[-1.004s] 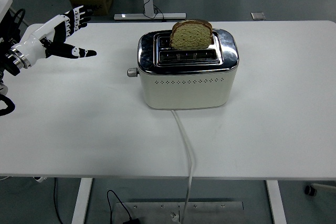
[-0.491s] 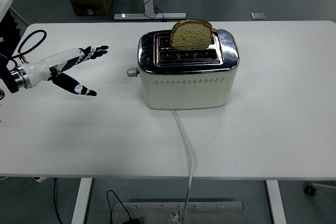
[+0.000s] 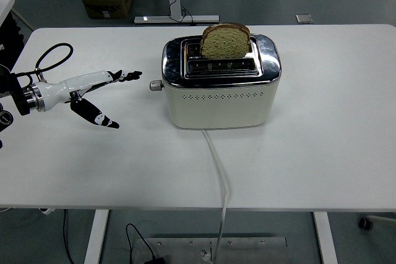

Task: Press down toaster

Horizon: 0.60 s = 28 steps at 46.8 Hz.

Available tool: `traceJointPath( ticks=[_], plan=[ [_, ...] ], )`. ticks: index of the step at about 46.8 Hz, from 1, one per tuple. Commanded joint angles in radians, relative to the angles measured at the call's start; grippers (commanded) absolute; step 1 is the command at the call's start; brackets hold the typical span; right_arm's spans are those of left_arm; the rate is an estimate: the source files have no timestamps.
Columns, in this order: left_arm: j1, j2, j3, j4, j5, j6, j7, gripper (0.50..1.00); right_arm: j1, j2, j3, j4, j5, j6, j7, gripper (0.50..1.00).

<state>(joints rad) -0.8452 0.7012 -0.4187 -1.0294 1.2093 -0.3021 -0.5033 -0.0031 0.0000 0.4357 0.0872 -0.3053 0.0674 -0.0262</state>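
Observation:
A cream toaster (image 3: 219,100) with a chrome top stands at the middle of the white table (image 3: 322,153). A slice of brown bread (image 3: 226,41) sticks up out of its far slot. The toaster's lever knob (image 3: 155,85) juts from its left end, raised. My left hand (image 3: 111,94) reaches in from the left edge, fingers stretched out flat toward the knob and thumb hanging down. Its fingertips (image 3: 136,75) are a short gap left of the knob, slightly above it, not touching. The hand holds nothing. My right arm does not show.
The toaster's white cord (image 3: 219,171) runs from its front over the table's near edge. A black cable loop (image 3: 52,57) arcs behind my left wrist. On the floor beyond the table sit a cardboard box (image 3: 108,1) and a desk leg (image 3: 175,4).
My left hand has swept down and rightward, turning from a raised open palm to flat fingers extended close to the lever knob. The toaster and bread have not moved.

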Motion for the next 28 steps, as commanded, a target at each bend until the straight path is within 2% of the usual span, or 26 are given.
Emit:
traceJointPath(
  ticks=[1, 28],
  plan=[
    [0.000, 0.000, 0.001, 0.000, 0.003, 0.000, 0.000, 1.000, 0.000, 0.000, 0.000, 0.000, 0.000, 0.000, 0.000, 0.998],
    [-0.002, -0.019, 0.001, 0.000, 0.052, 0.000, 0.002, 1.000, 0.000, 0.000, 0.000, -0.001, 0.000, 0.000, 0.000, 0.998]
  ],
)
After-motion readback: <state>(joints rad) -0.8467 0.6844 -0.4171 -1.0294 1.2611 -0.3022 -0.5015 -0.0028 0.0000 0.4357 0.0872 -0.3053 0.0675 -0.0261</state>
